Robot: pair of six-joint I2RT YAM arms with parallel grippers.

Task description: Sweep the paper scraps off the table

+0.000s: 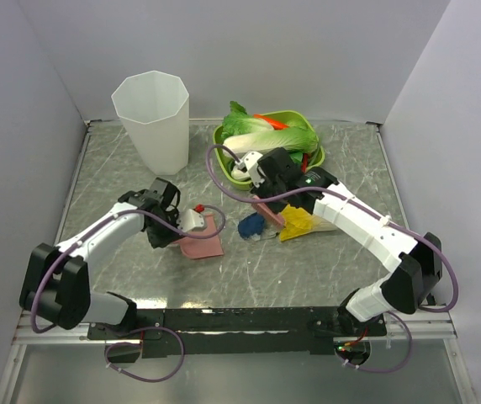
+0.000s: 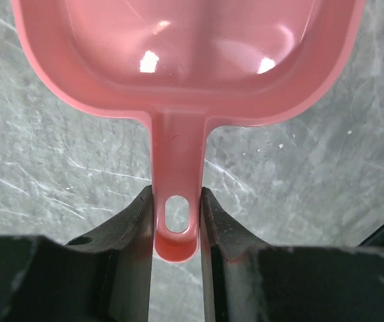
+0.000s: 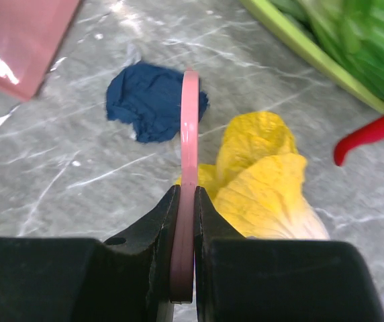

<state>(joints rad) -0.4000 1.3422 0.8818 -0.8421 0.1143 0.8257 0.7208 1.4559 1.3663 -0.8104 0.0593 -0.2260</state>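
We start at the far left of the top view, where a tall white bin (image 1: 150, 118) stands on the table (image 1: 325, 269) at about 11 o'clock from its middle. Nearer us, at roughly 8 o'clock from the middle, the left gripper (image 1: 173, 225) is clamped on the handle of a pink dustpan (image 1: 204, 241). In its wrist view the two fingers (image 2: 128, 228) press the narrow handle from both sides, just above its hanging hole. The pan's scoop spreads out toward 12 o'clock over the grey marble.

At 3 o'clock of the dustpan, close to it but apart, lies a crumpled dark blue paper scrap (image 1: 251, 225), near the table's middle. It is the only scrap we can make out with certainty. The right gripper (image 1: 266, 189) hangs just beyond it at 12 o'clock, its jaws pinched tight on a thin pink strip (image 3: 190, 121) seen edge-on. We cannot tell what tool this is. In that wrist view the strip's far end reaches the scrap's right edge, with the scrap spreading toward 11 o'clock.

At 2 o'clock of the fingers sits a yellow-and-white toy cabbage (image 3: 259, 168), just beside the scrap. Farther right a red chilli (image 3: 370, 134) sticks out over the rim of a green tray (image 3: 306, 54). The tray holds a leafy green cabbage (image 1: 257, 130) at about 1 o'clock on the table.
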